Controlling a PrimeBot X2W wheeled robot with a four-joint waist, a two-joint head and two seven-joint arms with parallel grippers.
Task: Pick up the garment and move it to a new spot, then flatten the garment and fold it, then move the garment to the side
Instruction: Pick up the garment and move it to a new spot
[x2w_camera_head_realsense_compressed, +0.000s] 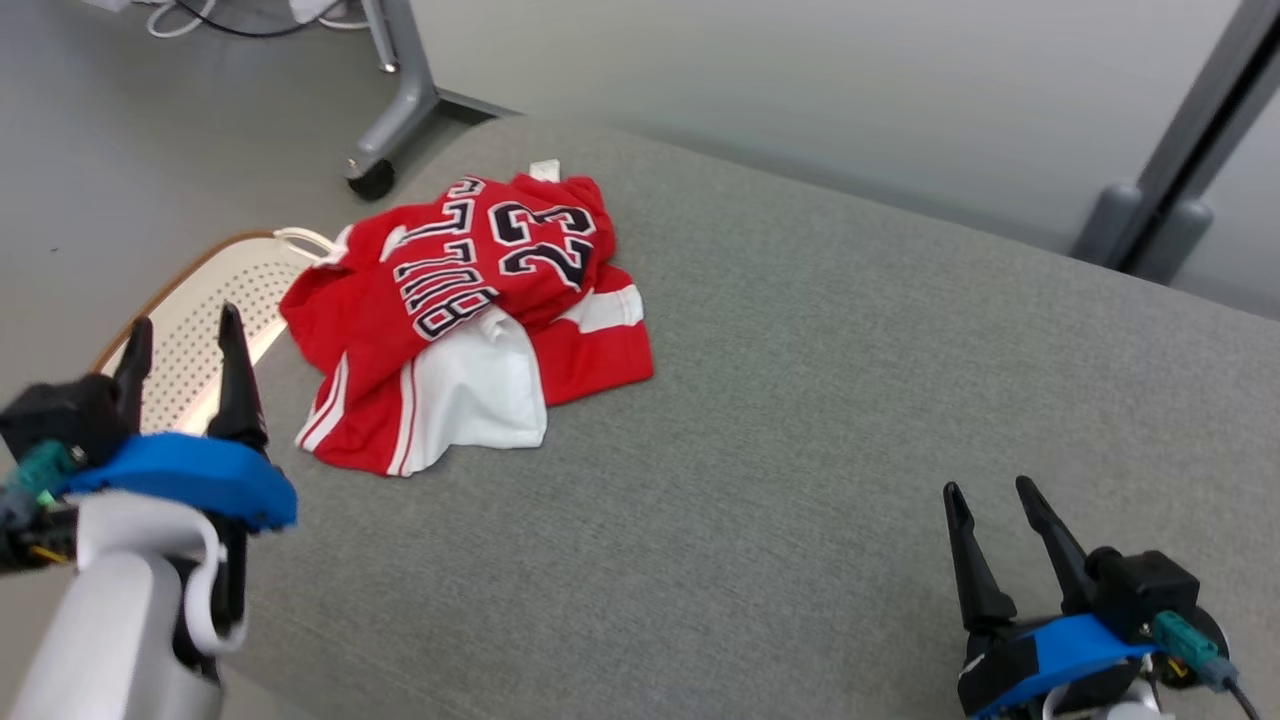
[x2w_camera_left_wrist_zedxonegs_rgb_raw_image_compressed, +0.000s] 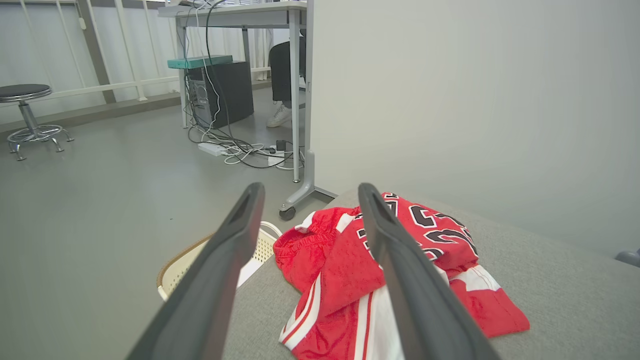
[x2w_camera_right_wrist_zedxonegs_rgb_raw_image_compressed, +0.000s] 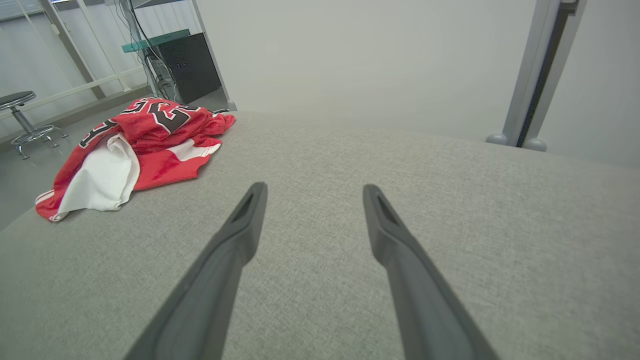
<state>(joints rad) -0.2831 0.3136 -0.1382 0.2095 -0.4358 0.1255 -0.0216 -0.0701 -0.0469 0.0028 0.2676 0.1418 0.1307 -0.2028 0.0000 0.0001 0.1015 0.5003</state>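
Observation:
The garment (x2w_camera_head_realsense_compressed: 470, 310) is a red jersey with white trim and black-and-white lettering, lying crumpled near the far left edge of the grey fabric table (x2w_camera_head_realsense_compressed: 800, 400). It also shows ahead in the left wrist view (x2w_camera_left_wrist_zedxonegs_rgb_raw_image_compressed: 350, 270) and at the far left in the right wrist view (x2w_camera_right_wrist_zedxonegs_rgb_raw_image_compressed: 135, 145). My left gripper (x2w_camera_head_realsense_compressed: 185, 335) hovers open over the table's left edge, short of the garment and to its left. My right gripper (x2w_camera_head_realsense_compressed: 990, 495) stands open at the near right, well away from the cloth, nothing between its fingers.
A white perforated basket (x2w_camera_head_realsense_compressed: 190, 320) with a brown rim sits on the floor beside the table's left edge, under my left gripper. A wheeled desk leg (x2w_camera_head_realsense_compressed: 395, 110) stands beyond the table. A stool (x2w_camera_left_wrist_zedxonegs_rgb_raw_image_compressed: 27, 107), cables and a computer tower (x2w_camera_left_wrist_zedxonegs_rgb_raw_image_compressed: 220, 92) lie further off.

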